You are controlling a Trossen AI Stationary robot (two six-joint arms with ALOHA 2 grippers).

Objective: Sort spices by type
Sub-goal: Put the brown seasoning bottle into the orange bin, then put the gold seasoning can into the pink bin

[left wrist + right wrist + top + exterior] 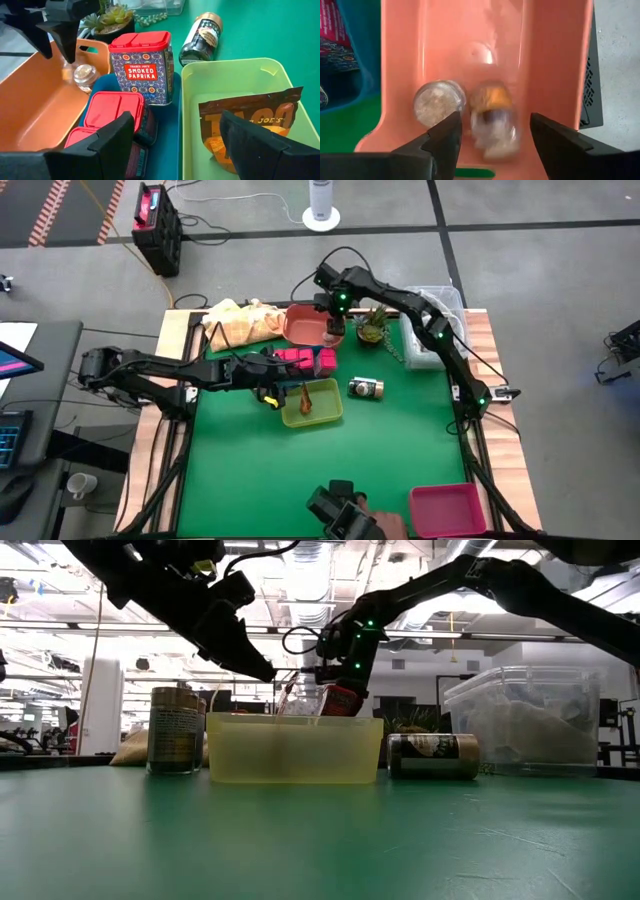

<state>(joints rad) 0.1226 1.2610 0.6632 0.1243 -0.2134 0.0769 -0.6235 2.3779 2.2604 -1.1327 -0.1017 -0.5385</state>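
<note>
My right gripper (495, 125) hangs open over the orange bin (555, 60) at the table's far side, fingers pointing down. In the bin a small clear jar (439, 102) stands upright, and a second jar (492, 117) shows blurred below the gap between the fingers. My left gripper (177, 120) stands open above the far left corner of the yellow-green bin (235, 70), in which a brown packet (250, 112) leans. Red-lidded paprika tins (142, 65) sit in a blue tray (300, 360) beside it. A dark jar (365, 388) lies on its side on the green mat.
A succulent in a pot (372, 328) and a clear plastic box (430, 325) stand at the far right. A yellow cloth (240, 320) lies far left. A pink bin (448, 508) sits at the near right corner. An upright jar (175, 730) stands left of the yellow-green bin.
</note>
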